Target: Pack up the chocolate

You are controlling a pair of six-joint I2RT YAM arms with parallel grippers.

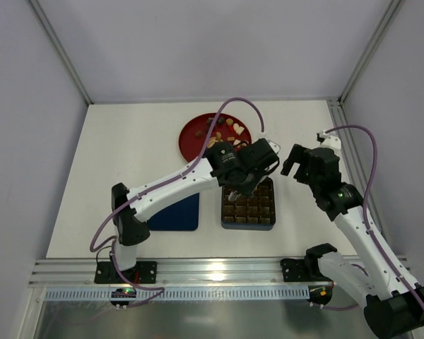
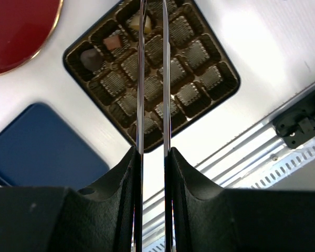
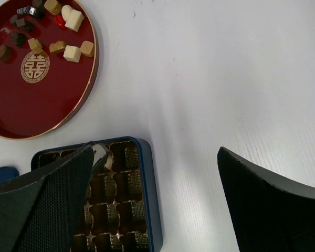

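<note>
On the table, the left gripper hangs over an edge row of the compartment tray, jaws drawn nearly together at a cream sweet. It should sink straight into that cell before parting. The right gripper has its jaws spread wide, and most of the chocolate waits on the red plate. The left fingertips run out of their own camera's view, so I cannot tell whether they pinch the sweet.
</note>
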